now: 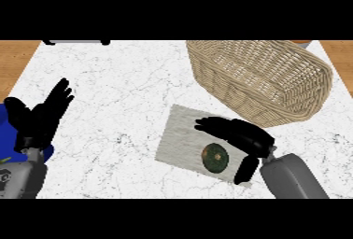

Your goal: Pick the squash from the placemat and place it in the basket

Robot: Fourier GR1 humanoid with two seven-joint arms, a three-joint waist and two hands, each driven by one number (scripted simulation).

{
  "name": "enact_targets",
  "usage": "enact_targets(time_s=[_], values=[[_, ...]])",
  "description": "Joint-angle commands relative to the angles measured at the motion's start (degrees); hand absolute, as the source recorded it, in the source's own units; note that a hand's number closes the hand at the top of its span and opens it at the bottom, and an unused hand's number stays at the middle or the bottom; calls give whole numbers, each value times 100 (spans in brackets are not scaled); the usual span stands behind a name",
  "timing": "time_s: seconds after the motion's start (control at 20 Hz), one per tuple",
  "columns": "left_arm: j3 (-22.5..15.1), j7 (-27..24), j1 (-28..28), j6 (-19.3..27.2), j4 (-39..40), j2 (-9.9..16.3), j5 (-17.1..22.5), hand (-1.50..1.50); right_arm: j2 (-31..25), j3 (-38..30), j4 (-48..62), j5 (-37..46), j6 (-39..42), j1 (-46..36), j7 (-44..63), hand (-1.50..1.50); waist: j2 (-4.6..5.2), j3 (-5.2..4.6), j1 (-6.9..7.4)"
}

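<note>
A dark green round squash (215, 158) lies on the grey placemat (180, 140) in the lower middle of the counter. My right hand (238, 135) hovers over the mat with its fingers stretched left above the squash and its thumb (246, 172) hanging down at the squash's right; it is open around the squash and does not close on it. The woven wicker basket (276, 93) stands at the upper right, just beyond the mat's far corner. My left hand (38, 116) rests open at the left edge, fingers up.
White marble counter (117, 74) with wooden strips at both sides. A dark handle-like object (76, 42) lies at the far edge. Something blue (7, 126) shows behind my left hand.
</note>
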Motion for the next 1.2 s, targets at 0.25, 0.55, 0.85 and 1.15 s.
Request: enact_targets(time_s=[0.25,0.55,0.85,1.15], values=[[118,-259,100,-111,202,-271,-285,0,36,-10,-270,365,65,250,-242,-150,0,0,-1],[122,-164,184,-53,-66,-369,-406,0,308,111,490,997,-746,279,-240,-150,0,1,11],[479,448,-677,-311,342,-52,-160,0,147,237,603,1376,-996,297,-571,150,5,1,-17],[509,-455,-369,-407,867,-250,-368,0,550,471,889,1876,-1279,118,-479,150,6,-1,-9]])
